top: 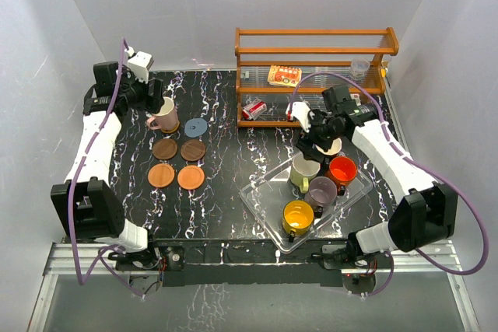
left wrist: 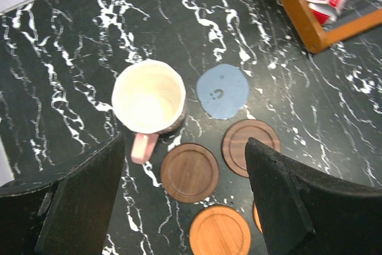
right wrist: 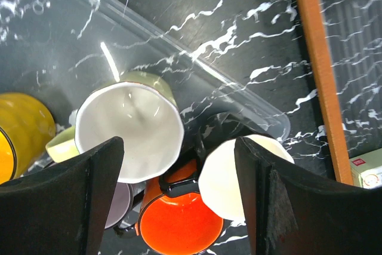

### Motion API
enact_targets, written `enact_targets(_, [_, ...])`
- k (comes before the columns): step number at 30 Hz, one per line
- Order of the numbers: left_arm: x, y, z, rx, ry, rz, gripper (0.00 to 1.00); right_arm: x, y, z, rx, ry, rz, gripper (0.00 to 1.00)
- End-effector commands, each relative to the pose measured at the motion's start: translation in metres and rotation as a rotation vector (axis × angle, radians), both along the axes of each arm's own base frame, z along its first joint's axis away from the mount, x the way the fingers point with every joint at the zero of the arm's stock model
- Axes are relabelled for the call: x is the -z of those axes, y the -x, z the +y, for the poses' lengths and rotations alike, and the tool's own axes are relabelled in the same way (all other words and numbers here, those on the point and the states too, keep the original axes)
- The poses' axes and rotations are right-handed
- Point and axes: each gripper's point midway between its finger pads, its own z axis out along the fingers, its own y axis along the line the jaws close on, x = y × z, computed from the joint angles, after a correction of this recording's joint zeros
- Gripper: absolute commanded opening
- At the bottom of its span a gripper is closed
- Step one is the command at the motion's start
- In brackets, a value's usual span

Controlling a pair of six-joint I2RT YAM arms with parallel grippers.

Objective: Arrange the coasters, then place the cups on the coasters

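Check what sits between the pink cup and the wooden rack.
The blue coaster, lying flat beside the pink cup; past it, bare table up to the wooden rack. Clearest in the left wrist view.

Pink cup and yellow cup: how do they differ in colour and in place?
The pink cup is pale with a cream inside and stands beside the blue-grey coaster; the yellow cup is yellow inside too and sits in the clear tray among other cups. Both stand upright, mouth up.
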Motion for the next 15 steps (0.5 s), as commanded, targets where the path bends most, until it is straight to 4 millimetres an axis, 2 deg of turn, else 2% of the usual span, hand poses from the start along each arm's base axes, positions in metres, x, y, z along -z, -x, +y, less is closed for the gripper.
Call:
enact_targets(1, [-0.009,0.024,-0.029,0.149,0.066,-0.019,0.80,0.001,-0.010,0.008,-0.069,0.082,-0.051,0.72])
enact_targets(7, [-0.005,0.033,-0.041,0.203,0.085,0.001,0.81,0.026,-0.012,0.019,-0.112,0.172,-0.011,0.66])
enact_targets(11, [0.004,0.036,-0.041,0.203,0.078,0.019,0.82,0.037,-0.010,0.019,-0.124,0.207,0.020,0.55])
enact_targets(15, [0.011,0.038,-0.043,0.205,0.082,0.033,0.82,0.036,-0.009,0.021,-0.122,0.201,0.026,0.41])
